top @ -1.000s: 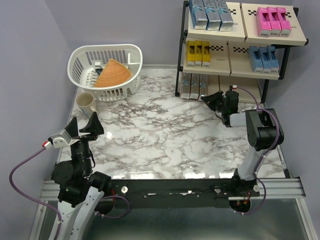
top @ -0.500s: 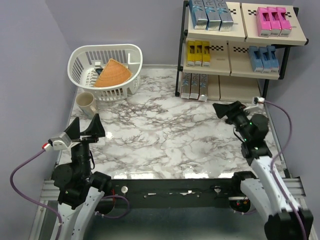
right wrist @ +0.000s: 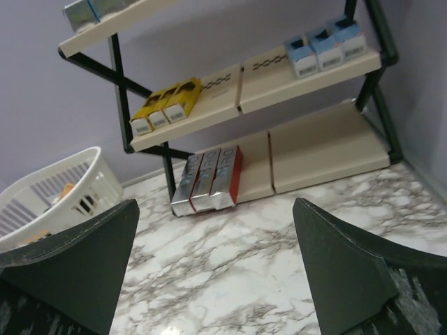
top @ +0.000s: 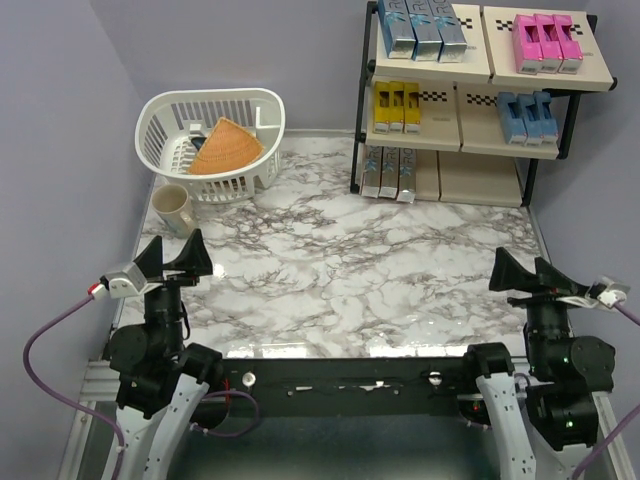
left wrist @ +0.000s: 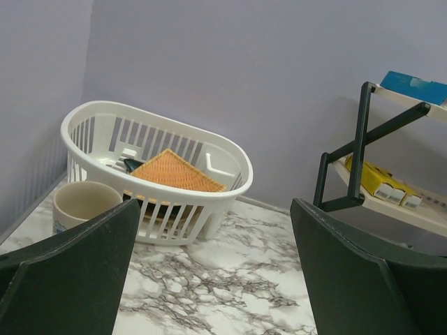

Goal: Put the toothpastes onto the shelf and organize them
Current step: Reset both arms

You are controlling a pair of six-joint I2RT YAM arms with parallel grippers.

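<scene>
On the shelf (top: 478,178) at the far right corner of the tabletop (top: 340,270), I see every toothpaste lying flat in groups of three. Each group's cartons sit side by side, long axes running front to back, one short end facing my arms. The silver-blue cartons (top: 422,28) are on the top tier's left panel and the pink ones (top: 548,45) on its right. Yellow ones (top: 396,105) are on the middle left and light blue ones (top: 524,115) on the middle right. A red-and-silver set (top: 388,172) is on the bottom left, at the panel's left end.

The rear ends of the middle and bottom groups run under the tier above, so I cannot see their full length from the top camera. The right wrist camera cuts off most of the top tier. I cannot read the carton print clearly in any view.

A white basket (top: 160,120) stands at the far left with an orange woven piece (top: 225,148) inside. Something dark is beneath it that I cannot make out. A beige cup (top: 172,208) stands just in front of the basket.

The left gripper (top: 172,252) and the right gripper (top: 525,272) both hang near the tabletop's near edge, well apart from the shelf. Their jaws are spread wide and empty. Open marble lies between them and the shelf.
</scene>
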